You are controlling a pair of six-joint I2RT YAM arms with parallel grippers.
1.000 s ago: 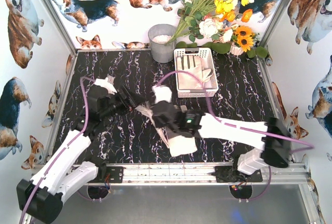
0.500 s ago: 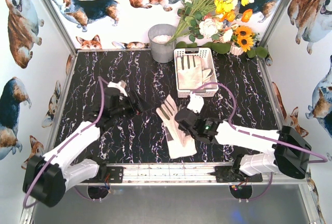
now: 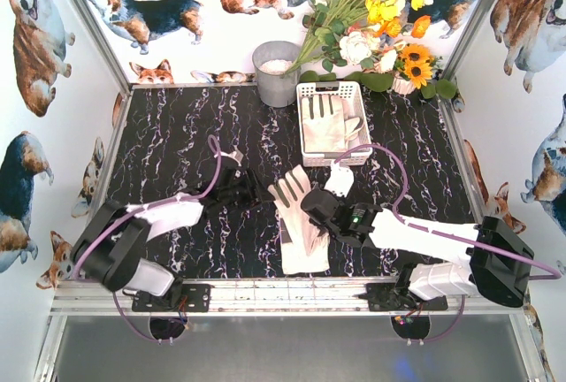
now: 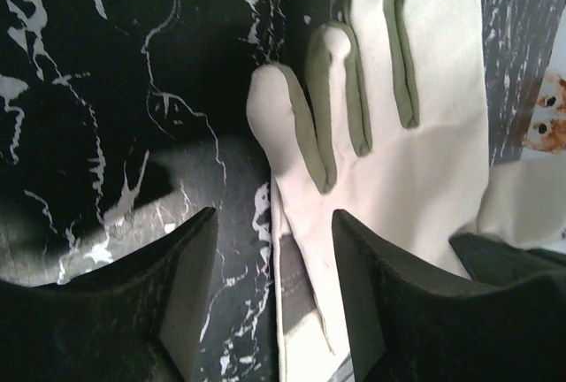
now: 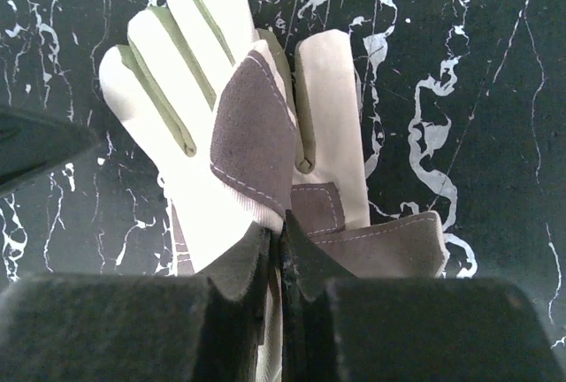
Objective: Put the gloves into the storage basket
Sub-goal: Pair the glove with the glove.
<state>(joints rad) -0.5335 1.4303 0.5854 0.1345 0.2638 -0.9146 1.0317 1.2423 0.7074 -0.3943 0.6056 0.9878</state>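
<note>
Cream-white gloves (image 3: 299, 221) with grey panels lie on the black marble table in front of the white storage basket (image 3: 311, 90); I cannot tell if it is one glove or two stacked. The basket holds more gloves (image 3: 325, 126). My right gripper (image 3: 317, 212) is shut on a grey-panelled fold of the glove (image 5: 252, 126) in the right wrist view, jaws (image 5: 283, 254) closed tight. My left gripper (image 3: 256, 194) is open at the glove's left edge. In the left wrist view the glove (image 4: 416, 134) lies ahead, its edge between the open fingers (image 4: 274, 294).
A grey metal bucket (image 3: 276, 72) stands left of the basket at the back. A bunch of flowers (image 3: 371, 19) overhangs the back right corner. Printed walls close in three sides. An aluminium rail (image 3: 283, 294) runs along the front. Purple cables loop over both arms.
My left gripper has swung right, up to the glove's left edge. My right gripper moved right and down onto the glove's middle. The glove has shifted a little.
</note>
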